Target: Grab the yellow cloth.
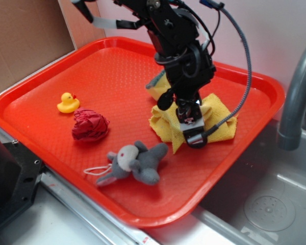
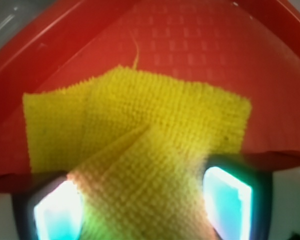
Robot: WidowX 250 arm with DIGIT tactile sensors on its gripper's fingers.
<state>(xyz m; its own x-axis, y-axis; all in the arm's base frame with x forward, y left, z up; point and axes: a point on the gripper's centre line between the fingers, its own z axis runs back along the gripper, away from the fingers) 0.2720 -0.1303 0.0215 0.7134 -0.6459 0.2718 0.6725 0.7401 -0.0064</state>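
The yellow cloth point(image 1: 219, 115) lies crumpled on the right half of the red tray point(image 1: 117, 66), partly hidden by the arm. My gripper point(image 1: 193, 133) points down onto the cloth's near part. In the wrist view the yellow cloth point(image 2: 140, 115) fills the middle, and a raised fold of it runs up between my two fingers, reaching both pads. The gripper point(image 2: 142, 205) stands open, its pads wide apart on either side of that fold. Red tray point(image 2: 215, 40) shows beyond the cloth.
On the tray's left sit a tiny yellow duck point(image 1: 67, 102) and a red crumpled ball point(image 1: 90, 125). A grey plush animal point(image 1: 137, 162) lies just left of and in front of the cloth. A steel sink point(image 1: 265, 204) and a grey faucet point(image 1: 296, 102) are at the right.
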